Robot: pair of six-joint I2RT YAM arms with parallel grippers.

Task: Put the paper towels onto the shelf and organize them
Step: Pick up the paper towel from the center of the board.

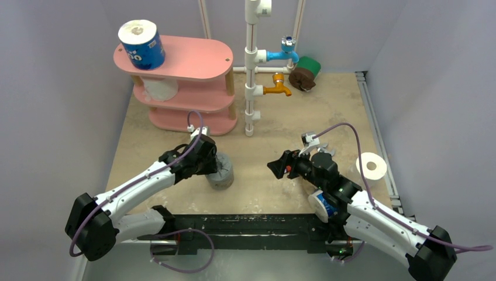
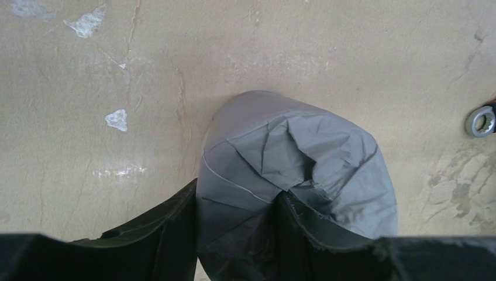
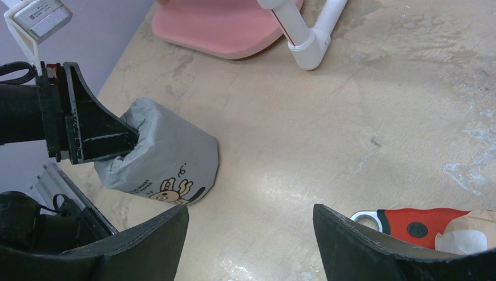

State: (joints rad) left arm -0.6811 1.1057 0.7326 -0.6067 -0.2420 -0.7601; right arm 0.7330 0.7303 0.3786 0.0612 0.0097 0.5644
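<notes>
A grey-wrapped paper towel roll stands on the table in front of the pink shelf. My left gripper is shut on its top, one finger pushed into the folded core and the other outside the wall. The roll also shows in the left wrist view and the right wrist view. A blue printed roll stands on the top board and a bare white roll on the middle board. My right gripper is open and empty over bare table, right of the grey roll.
A white roll lies at the right. A blue roll sits under the right arm. Green and brown rolls lie at the back. A white pipe frame stands beside the shelf. A red-handled wrench lies by the right gripper.
</notes>
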